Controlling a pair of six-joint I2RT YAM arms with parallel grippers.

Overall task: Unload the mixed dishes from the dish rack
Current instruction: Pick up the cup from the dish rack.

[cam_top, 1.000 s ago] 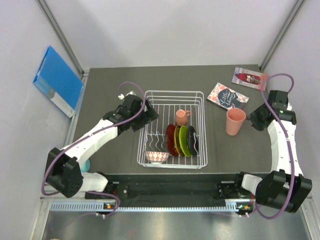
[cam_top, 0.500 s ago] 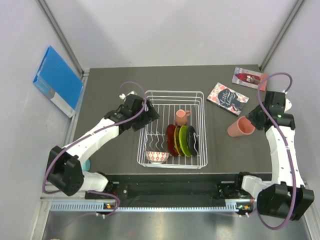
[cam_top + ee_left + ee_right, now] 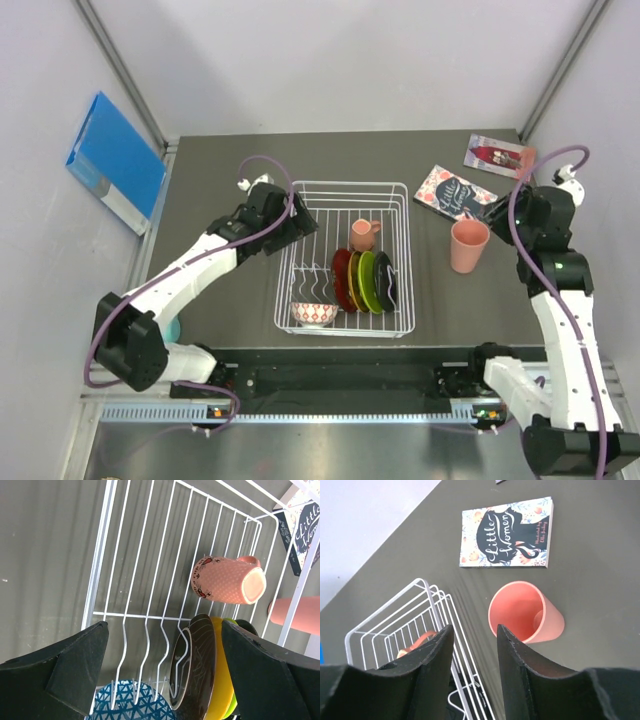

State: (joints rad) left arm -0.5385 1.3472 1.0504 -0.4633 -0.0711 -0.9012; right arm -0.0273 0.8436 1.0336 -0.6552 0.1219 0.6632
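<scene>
The white wire dish rack (image 3: 347,184) sits mid-table. It holds a salmon mug (image 3: 363,234) upside down, a row of upright red, amber, lime-green and black plates (image 3: 363,280), and a small patterned bowl (image 3: 313,314). My left gripper (image 3: 300,225) hovers open and empty over the rack's left rim. In its wrist view its fingers frame the plates (image 3: 200,670), bowl (image 3: 135,705) and mug (image 3: 227,580). The tall pink cup (image 3: 469,245) stands upright on the table right of the rack. My right gripper (image 3: 500,208) is above and behind it, slightly open and empty; the cup (image 3: 525,612) shows past its fingers.
A "Little Women" book (image 3: 455,190) and a second booklet (image 3: 495,153) lie at the far right. A blue folder (image 3: 115,160) leans on the left wall. A teal object (image 3: 176,328) sits by the left arm's base.
Half a second ago the pink cup leaned toward the right gripper; now it stands upright and the right gripper has drawn back from it. The left arm has barely moved.
</scene>
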